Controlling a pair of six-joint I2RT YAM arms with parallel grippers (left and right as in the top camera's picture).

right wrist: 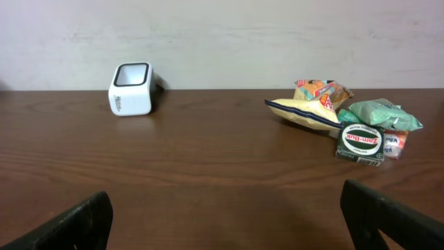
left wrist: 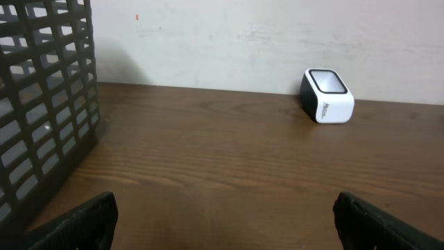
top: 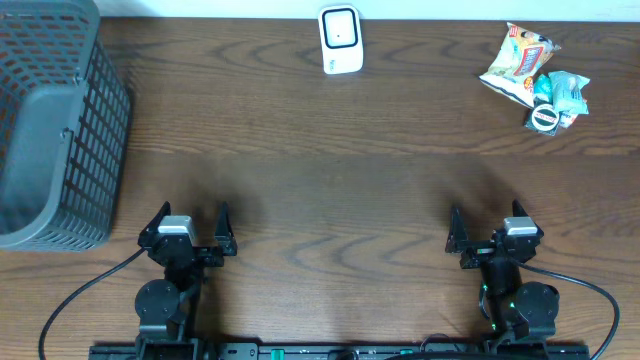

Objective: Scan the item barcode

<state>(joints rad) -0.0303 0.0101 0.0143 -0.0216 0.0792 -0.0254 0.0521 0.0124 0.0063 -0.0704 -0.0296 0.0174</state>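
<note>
Well ahead of the right jaws, slightly rightward, lies the snack pile [top: 520,65]; left jaws are farther. Both pairs gape, empty.

I am reading even, diffuse light over the table [top: 330,180] from above; the wood grain is showing cleanly and matte; the basket [top: 60,120] is throwing only a soft shadow; both wrist views are coming through dimmer, with the wall [left wrist: 229,42] looking grey and mottled; the fingertips [right wrist: 69,226] in the right wrist view's lower corners are blurring, while the scanner [right wrist: 130,89] is rendering sharp.
</note>
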